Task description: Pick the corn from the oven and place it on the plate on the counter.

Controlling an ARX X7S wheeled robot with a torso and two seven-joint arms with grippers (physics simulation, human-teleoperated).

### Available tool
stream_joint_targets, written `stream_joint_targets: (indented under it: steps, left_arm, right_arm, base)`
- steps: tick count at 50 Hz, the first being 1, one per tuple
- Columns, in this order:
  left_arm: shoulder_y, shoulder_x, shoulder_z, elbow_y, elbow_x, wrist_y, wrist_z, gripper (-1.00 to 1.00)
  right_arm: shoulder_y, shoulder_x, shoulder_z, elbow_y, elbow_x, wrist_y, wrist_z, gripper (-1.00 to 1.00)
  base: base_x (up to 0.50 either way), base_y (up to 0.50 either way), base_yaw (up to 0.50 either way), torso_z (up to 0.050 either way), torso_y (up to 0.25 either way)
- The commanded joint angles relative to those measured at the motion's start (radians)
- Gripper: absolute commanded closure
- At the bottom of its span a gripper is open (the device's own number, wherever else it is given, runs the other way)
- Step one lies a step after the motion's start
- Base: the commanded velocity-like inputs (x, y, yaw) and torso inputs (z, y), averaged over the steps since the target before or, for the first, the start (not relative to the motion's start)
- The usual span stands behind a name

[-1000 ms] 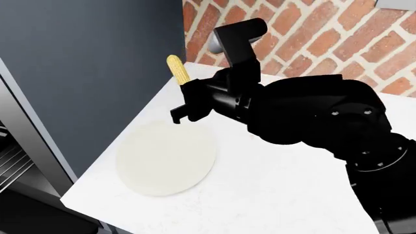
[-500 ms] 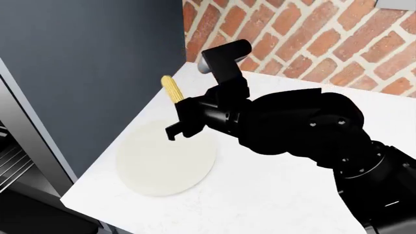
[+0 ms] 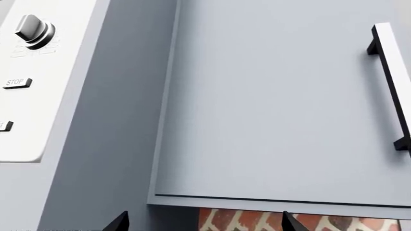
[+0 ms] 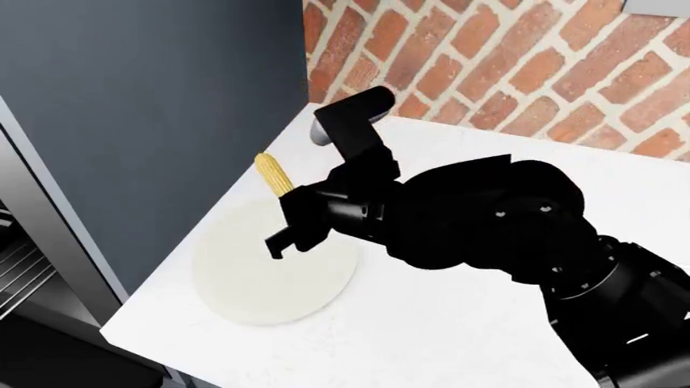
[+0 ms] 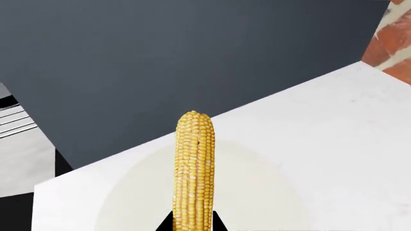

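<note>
I have the right arm reaching forward and to the left across the counter [image 4: 453, 339], its bulky black links folded over the white slab. The right gripper [image 4: 289, 217] pinches the corn [image 4: 273, 175] by its lower end, so the cob stands nearly upright, tipped a little, above the far edge of the plate [image 4: 258, 283]. In the right wrist view the corn [image 5: 194, 173] rises straight from between the black fingertips, with the pale disc of the plate [image 5: 257, 192] spread below it (the cob is clear of the plate, not touching).

A dark grey panel [image 4: 140, 121] stands just beside the counter's left edge, and a brick wall [image 4: 496, 65] runs behind. The left gripper [image 3: 202, 224] shows only two dark tips set well apart, facing a grey cabinet door [image 3: 276, 96] with a bar handle [image 3: 391, 84] and a white control panel [image 3: 32, 77].
</note>
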Motion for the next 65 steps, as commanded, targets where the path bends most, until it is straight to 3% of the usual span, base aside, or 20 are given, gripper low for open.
stream_joint_targets:
  steps: [1, 42, 65]
  left_arm:
    - [0.005, -0.006, -0.002, 0.003, 0.001, 0.006, -0.001, -1.0]
    - [0.03, -0.029, -0.015, 0.019, 0.007, 0.032, 0.002, -1.0]
    - [0.038, -0.04, -0.019, 0.028, 0.004, 0.045, -0.002, -1.0]
  right_arm:
    - [0.013, -0.015, -0.007, 0.003, -0.009, 0.016, -0.016, 1.0]
    - [0.134, -0.064, -0.101, 0.15, -0.043, 0.104, -0.147, 1.0]
    - [0.118, -0.091, -0.157, 0.185, -0.079, 0.103, -0.184, 1.0]
  base:
    - [0.0, 0.0, 0.0, 0.0, 0.0]
    - [0.0, 0.0, 0.0, 0.0, 0.0]
    - [0.0, 0.0, 0.0, 0.0, 0.0]
